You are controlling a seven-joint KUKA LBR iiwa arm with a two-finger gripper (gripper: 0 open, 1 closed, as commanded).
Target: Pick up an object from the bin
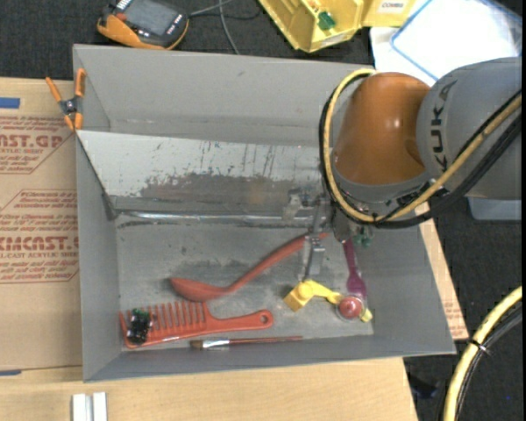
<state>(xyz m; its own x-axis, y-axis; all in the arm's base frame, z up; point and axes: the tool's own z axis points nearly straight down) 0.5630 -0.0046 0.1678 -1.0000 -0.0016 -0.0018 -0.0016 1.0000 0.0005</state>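
At 3 o'clock on the bin floor the gripper is set upright, just above the handle end of an orange-red spoon, bowl toward 8 o'clock; a top-down pinch on that slim handle is suggested, no more. Whether the pincer is spread or pressed cannot be told. Just beside, at 6 o'clock, a yellow plastic piece is noted; a red comb well apart, 7 o'clock.

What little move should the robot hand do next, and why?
Probably go a little lower, straight down. The gripper sits at the handle end of the orange spoon, on the right of the bin, with a yellow piece right beside it. Whether it touches the handle cannot be told, so a small drop seems safest.
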